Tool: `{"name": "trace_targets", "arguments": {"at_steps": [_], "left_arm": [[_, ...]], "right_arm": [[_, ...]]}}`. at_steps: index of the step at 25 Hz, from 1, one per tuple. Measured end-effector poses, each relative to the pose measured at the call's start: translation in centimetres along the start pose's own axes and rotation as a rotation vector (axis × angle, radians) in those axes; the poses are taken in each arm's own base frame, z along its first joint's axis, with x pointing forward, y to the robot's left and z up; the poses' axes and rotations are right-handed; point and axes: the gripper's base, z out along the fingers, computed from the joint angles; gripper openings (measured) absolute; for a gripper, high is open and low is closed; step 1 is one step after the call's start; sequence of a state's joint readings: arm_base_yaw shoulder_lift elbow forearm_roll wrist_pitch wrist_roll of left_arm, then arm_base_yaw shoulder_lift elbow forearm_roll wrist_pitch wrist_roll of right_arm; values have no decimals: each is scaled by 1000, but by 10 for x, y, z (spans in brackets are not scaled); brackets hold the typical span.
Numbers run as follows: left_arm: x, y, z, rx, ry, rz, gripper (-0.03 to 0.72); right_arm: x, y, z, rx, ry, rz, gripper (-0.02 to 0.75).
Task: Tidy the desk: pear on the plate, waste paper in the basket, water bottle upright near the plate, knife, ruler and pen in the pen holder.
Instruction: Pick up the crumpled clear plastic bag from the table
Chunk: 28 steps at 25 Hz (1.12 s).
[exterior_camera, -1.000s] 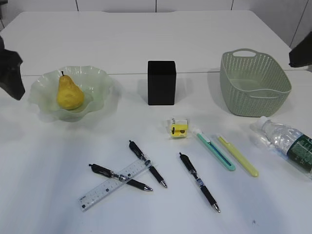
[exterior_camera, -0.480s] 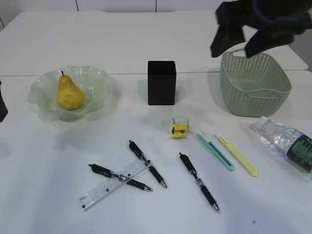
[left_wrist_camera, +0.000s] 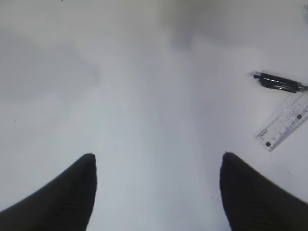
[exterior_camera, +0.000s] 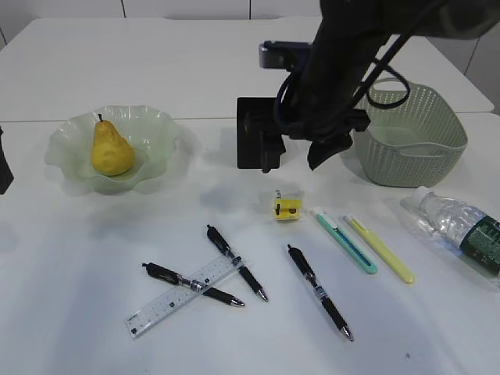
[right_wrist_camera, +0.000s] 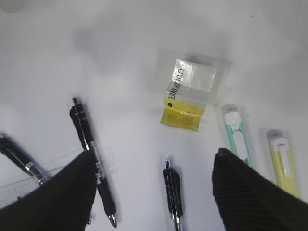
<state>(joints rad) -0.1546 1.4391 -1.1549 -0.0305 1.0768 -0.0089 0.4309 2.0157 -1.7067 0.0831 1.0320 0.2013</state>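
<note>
The yellow pear point(exterior_camera: 110, 148) sits on the pale green plate point(exterior_camera: 156, 133). The waste paper point(exterior_camera: 287, 205), a yellow and clear wrapper, lies in front of the black pen holder point(exterior_camera: 254, 133). My right gripper point(exterior_camera: 295, 156) hangs open above the wrapper point(right_wrist_camera: 187, 98), which lies beyond its open, empty jaws point(right_wrist_camera: 154, 153). Three black pens point(exterior_camera: 236, 262) point(exterior_camera: 191, 284) point(exterior_camera: 319, 291), a clear ruler point(exterior_camera: 183, 295), a teal knife point(exterior_camera: 346, 242) and a yellow knife point(exterior_camera: 381, 248) lie on the table. The water bottle point(exterior_camera: 457, 230) lies on its side at the right. My left gripper point(left_wrist_camera: 157, 156) is open over bare table.
The green basket point(exterior_camera: 414, 148) stands at the back right, just right of my right arm. In the left wrist view a pen point(left_wrist_camera: 276, 82) and the ruler's end point(left_wrist_camera: 284, 125) lie to the right. The left arm shows only at the left edge point(exterior_camera: 4, 176).
My right arm has swung from the upper right, over the basket, to the middle above the wrapper. My left arm has drawn back to the left edge.
</note>
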Motion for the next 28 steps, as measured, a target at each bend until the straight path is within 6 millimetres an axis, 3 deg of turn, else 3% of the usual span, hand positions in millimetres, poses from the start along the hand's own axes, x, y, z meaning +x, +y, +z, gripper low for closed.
{"name": "trace_targets", "arguments": {"at_steps": [5,12,24,28], "left_arm": [[0,0,0,0,-4,0,563],[-2,0,0,0,-22,0,563],[-4,0,0,0,-45,0,563],[-4,0,0,0,-47,0,563]], "right_arm": [[-6,-2,44,27,65,27,554],[-6,-5,76,45,96,29,554],[-14,-9,79,92,12,49,554],[-13,-11,90,98,27,54,554]]}}
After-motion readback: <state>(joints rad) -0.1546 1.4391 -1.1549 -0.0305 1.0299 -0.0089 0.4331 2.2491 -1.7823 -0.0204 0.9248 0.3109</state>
